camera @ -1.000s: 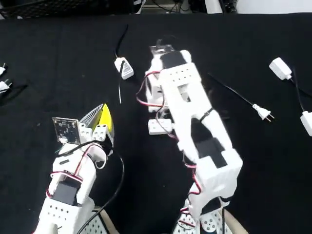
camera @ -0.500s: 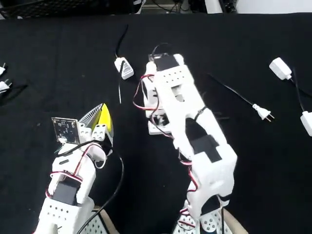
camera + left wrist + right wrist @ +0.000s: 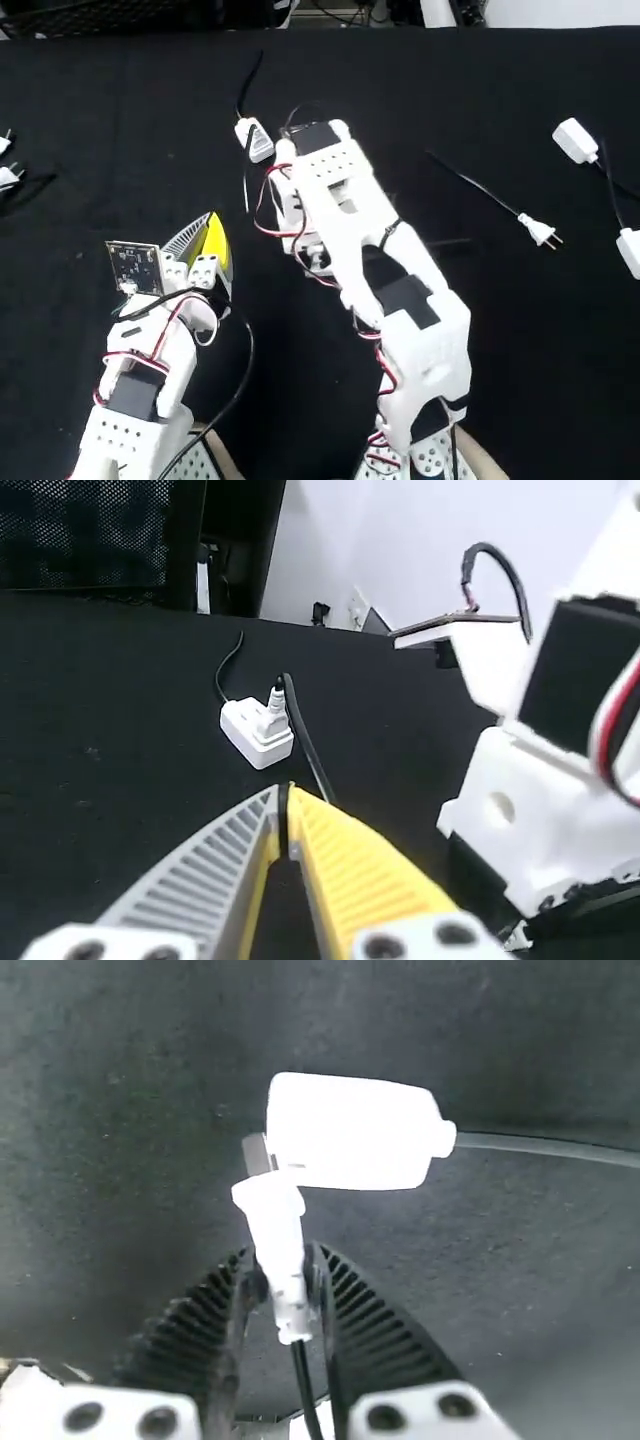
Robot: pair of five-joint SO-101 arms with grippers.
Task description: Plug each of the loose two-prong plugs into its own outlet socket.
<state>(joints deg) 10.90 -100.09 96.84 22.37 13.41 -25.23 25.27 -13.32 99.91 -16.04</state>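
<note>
Right arm (image 3: 350, 230) swung leftward, its plug (image 3: 275, 1225) seemingly touching the socket (image 3: 350, 1132).

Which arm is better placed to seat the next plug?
Right. The right claw grips a plug whose tip is at the outlet socket. The left claw is shut, holding no plug.

A white plug (image 3: 272, 1222) is touching the edge of a white socket (image 3: 350, 1132); a second plug (image 3: 540, 232) is lying loose, well apart
</note>
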